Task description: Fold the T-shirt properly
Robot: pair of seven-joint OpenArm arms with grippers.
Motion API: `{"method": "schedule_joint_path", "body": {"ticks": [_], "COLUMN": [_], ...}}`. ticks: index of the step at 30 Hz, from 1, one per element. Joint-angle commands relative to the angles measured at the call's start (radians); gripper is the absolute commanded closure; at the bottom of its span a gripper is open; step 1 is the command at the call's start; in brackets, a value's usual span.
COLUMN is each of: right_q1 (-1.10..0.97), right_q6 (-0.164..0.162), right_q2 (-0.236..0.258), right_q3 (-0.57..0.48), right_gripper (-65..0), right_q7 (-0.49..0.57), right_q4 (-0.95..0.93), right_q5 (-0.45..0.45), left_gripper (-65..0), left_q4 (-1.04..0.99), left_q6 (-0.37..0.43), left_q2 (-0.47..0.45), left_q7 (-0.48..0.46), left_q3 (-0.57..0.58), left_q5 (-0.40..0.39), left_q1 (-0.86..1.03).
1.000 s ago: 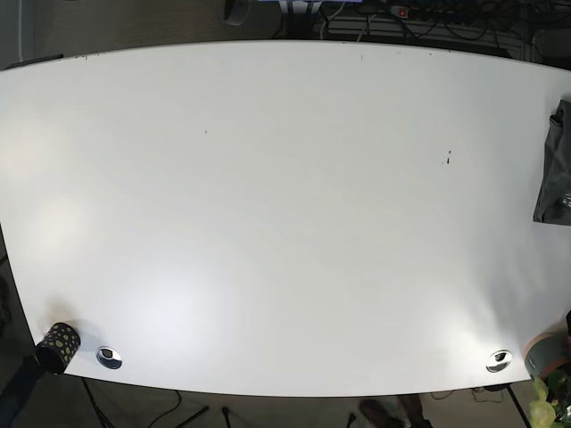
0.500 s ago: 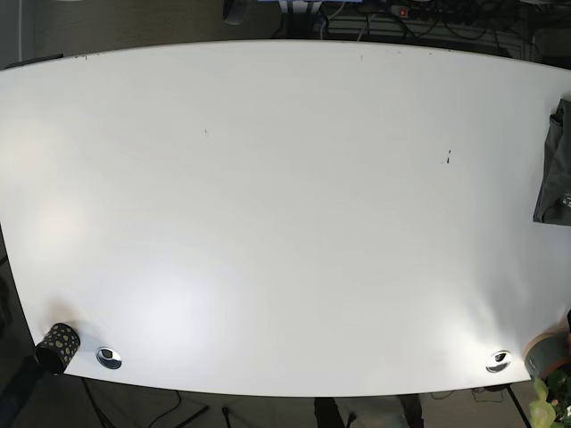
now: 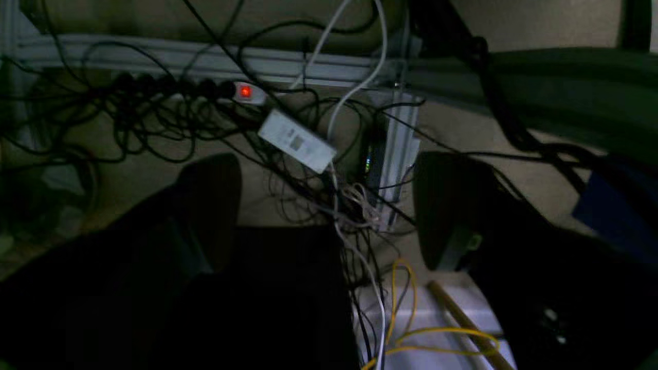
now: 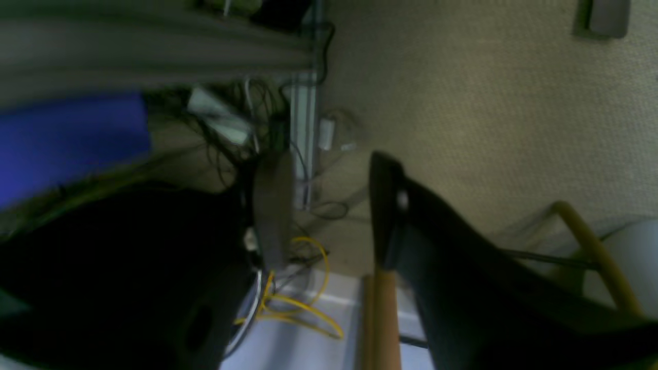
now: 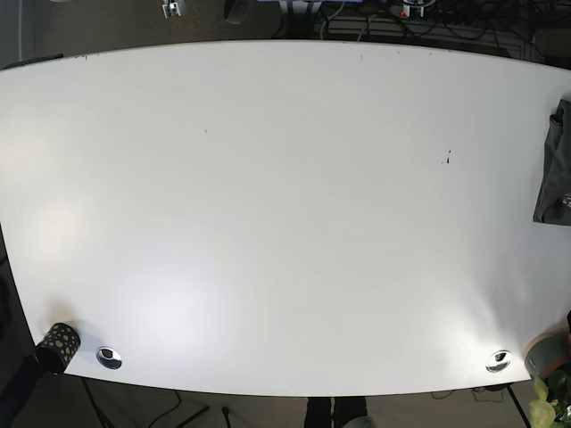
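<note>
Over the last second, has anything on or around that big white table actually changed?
Barely. Below the near edge of the table, a person's feet have shifted left and now show as a dark pair. At the far edge, a small pale object has come into view. The grey T-shirt at the table's right edge and the spotted cup have not moved.

The grey T-shirt is cut off by the base view's right edge.
</note>
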Motion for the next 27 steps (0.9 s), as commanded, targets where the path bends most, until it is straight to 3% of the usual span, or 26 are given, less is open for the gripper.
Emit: {"method": "schedule_joint_path", "body": {"ticks": [1, 4, 9, 17, 22, 27], "right_q1": [0.01, 0.056, 0.121, 0.217, 0.283, 0.306], "right_q6": [0.007, 0.007, 0.007, 0.007, 0.007, 0.007], "right_q2": [-0.011, -0.017, -0.021, -0.021, -0.024, -0.052], "right_q3": [0.002, 0.002, 0.001, 0.001, 0.001, 0.002], "right_gripper": [-22.4, -22.4, -22.5, -23.0, -23.0, -23.0], "right_q7": [0.003, 0.003, 0.003, 0.002, 0.002, 0.002], "right_q4": [-0.047, -0.113, -0.199, -0.279, -0.352, -0.368], "right_q5": [-0.002, -0.002, -0.002, -0.004, -0.039, -0.099], "left_gripper": [-48.6, -48.6, -48.6, -48.6, -48.6, -48.6], "left_q4": [-0.058, -0.166, -0.355, -0.494, -0.494, -0.48], "left_q6": [0.001, 0.001, 0.002, 0.004, 0.122, 0.134], "left_q2": [-0.005, -0.005, 0.0, 0.001, 0.003, 0.004], "left_q7": [-0.014, -0.014, -0.016, -0.013, 0.062, 0.075], "left_q3": [0.001, 0.002, -0.005, -0.004, 0.01, 0.045], "left_q5": [0.0, 0.027, 0.135, 0.135, 0.14, 0.142], "left_q1": [-0.025, -0.099, -0.225, -0.349, -0.375, -0.375]}}
